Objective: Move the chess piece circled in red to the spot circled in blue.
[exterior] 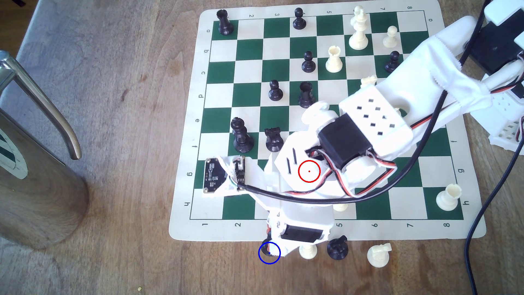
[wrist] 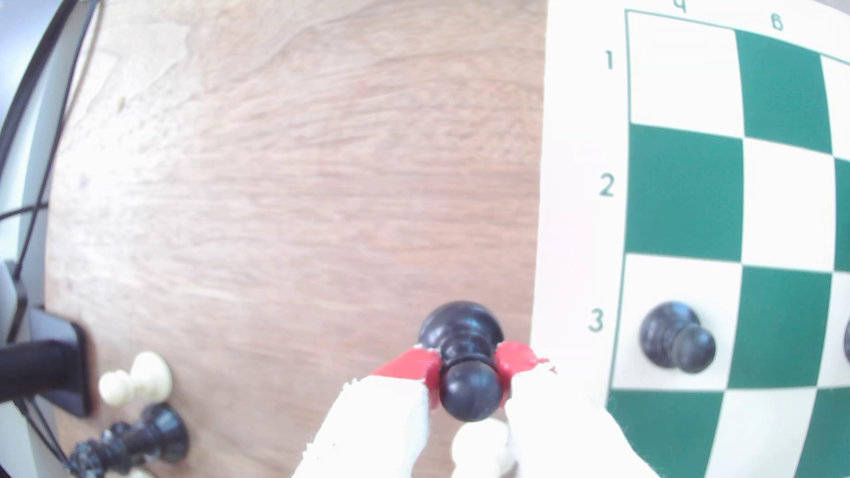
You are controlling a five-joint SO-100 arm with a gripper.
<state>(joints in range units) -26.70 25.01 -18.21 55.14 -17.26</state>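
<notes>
White plastic arm [exterior: 377, 119], black servos, red-black cables, seemingly cloth-wrapped hand [wrist: 469, 372], red pads.

I saw the green-and-cream chess mat [exterior: 465, 227] lying on the wooden tabletop [exterior: 127, 85], with black pieces scattered over its middle. A black rook [exterior: 224, 22] stood at the mat's far corner on the exterior view's left; a white king [exterior: 358, 28] stood near its far edge. Off the mat's near edge sat a white pawn [exterior: 308, 251], a black piece [exterior: 337, 249] and a white knight [exterior: 378, 255]. A metal jug [exterior: 31, 158] stood by the tabletop's left edge.
</notes>
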